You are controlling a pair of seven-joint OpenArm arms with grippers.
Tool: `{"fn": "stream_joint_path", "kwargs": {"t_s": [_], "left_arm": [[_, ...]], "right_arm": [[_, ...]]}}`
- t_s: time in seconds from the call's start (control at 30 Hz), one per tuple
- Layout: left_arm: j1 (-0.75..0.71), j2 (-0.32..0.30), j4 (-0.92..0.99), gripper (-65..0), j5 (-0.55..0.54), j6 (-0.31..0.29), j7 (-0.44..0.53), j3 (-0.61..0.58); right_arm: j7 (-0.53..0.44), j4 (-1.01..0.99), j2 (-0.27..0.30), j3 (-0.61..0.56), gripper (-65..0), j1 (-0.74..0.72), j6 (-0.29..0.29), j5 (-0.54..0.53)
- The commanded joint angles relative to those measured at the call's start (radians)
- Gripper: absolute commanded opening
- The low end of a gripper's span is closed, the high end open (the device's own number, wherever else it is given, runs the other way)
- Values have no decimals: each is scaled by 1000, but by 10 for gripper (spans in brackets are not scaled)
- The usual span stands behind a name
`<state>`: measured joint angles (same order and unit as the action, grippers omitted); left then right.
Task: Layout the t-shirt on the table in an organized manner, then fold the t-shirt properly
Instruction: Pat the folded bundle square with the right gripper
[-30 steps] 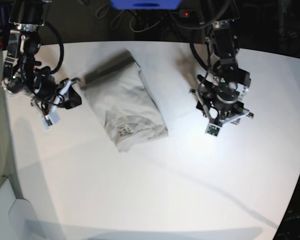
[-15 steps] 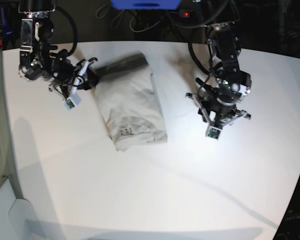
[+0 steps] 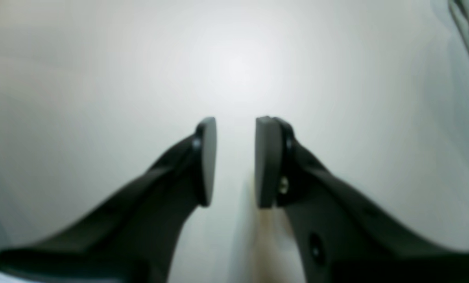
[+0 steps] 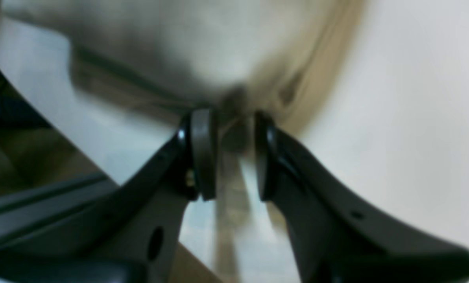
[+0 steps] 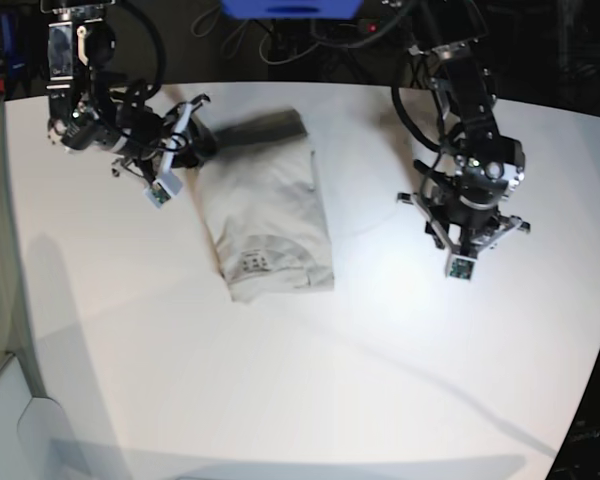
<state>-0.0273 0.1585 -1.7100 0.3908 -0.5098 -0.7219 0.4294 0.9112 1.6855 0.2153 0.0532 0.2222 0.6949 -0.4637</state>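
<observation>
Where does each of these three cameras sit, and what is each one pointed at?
Base: high above, looking down on the table, the t-shirt and both arms.
Left wrist: on the left arm, facing bare tabletop past the empty left gripper.
Right wrist: behind the right gripper, pinching blurred shirt fabric.
Shared: all three show the shirt; the left wrist view shows only its edge.

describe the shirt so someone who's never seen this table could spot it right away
On the big white table, look between the two black arms, nearer the far edge. The t-shirt lies there folded into a beige-grey oblong, the only cloth in view. A small dark label shows near its front end.
</observation>
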Motion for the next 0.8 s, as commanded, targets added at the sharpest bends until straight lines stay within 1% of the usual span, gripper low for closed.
{"fn": "stream_joint_path", "kwargs": {"t_s": [0.0, 0.17, 0.27, 0.33, 0.53, 0.63, 0.77], "left_arm": [[17, -1, -32, -491, -6, 3, 20, 12], [17, -1, -77, -491, -6, 3, 20, 78], [17, -1, -106, -492, -6, 1, 20, 142], [16, -1, -123, -492, -6, 3, 20, 176], [11, -86, -126, -492, -6, 1, 20, 314], [8, -116, -126, -492, -6, -6, 20, 366], [-15, -121, -126, -492, -8, -8, 26, 408]], "right_arm": [[-17, 15, -4, 4, -506, -2, 3, -17], [-17, 15, -1, 14, -506, -7, 3, -13], [-17, 21, 36, 37, -507, -8, 3, -13], [-17, 31, 43, 43, -507, -7, 3, -13], [-19, 32, 45, 96, -507, -25, 3, -11], [-19, 15, 45, 95, -507, -43, 3, -10], [-19, 5, 37, 89, -507, -71, 3, -10]]}}
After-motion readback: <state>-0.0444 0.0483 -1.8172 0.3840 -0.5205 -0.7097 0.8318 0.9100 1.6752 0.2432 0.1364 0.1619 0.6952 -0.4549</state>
